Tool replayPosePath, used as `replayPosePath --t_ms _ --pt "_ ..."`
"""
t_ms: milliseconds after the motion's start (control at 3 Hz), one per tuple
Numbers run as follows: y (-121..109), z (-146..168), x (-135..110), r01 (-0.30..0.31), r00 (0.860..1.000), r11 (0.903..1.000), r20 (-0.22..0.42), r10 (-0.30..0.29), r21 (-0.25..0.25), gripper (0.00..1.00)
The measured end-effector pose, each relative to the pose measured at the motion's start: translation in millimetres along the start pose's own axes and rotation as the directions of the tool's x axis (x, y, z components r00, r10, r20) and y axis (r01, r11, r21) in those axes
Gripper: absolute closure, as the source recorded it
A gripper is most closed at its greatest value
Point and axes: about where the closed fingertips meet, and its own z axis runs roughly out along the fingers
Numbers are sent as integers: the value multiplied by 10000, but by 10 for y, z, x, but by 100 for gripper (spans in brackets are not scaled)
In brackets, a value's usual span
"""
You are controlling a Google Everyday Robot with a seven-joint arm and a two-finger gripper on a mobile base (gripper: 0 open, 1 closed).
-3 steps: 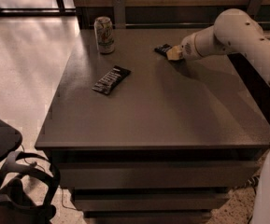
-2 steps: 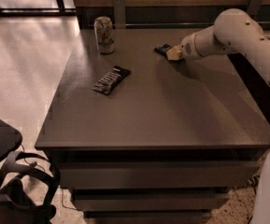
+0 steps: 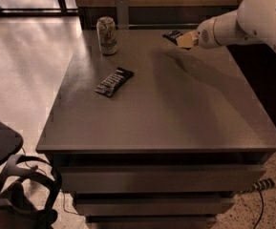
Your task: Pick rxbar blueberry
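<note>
The gripper (image 3: 182,38) is clamping the rxbar (image 3: 172,34) by one end, holding it right of the can (image 3: 107,35), seemingly just clear of the table (image 3: 175,113); this looks like the lifting step, calling next for a steady rise without loosening

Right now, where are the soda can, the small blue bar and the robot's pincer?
can (image 3: 107,36): camera view, middle of its side.
rxbar blueberry (image 3: 171,34): camera view, wrapper's middle, at the pincer's tip.
pincer (image 3: 181,39): camera view, between its fingertips, over the far right of the table (image 3: 175,123), shut on the bar.
</note>
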Motion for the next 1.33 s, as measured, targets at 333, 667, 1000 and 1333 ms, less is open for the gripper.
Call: replayPosePath --t_ms 333,667,1000,1333 --pt "-28 -194 -144 172 9991 9997 378 -179 169 100" --pt "17 -379 -307 595 9948 9982 834 -586 -77 100" --pt "111 -654 -535 1339 9826 9909 1321 -1309 -142 100" --pt "180 -824 -676 1807 9710 9834 1623 -1753 -188 100"
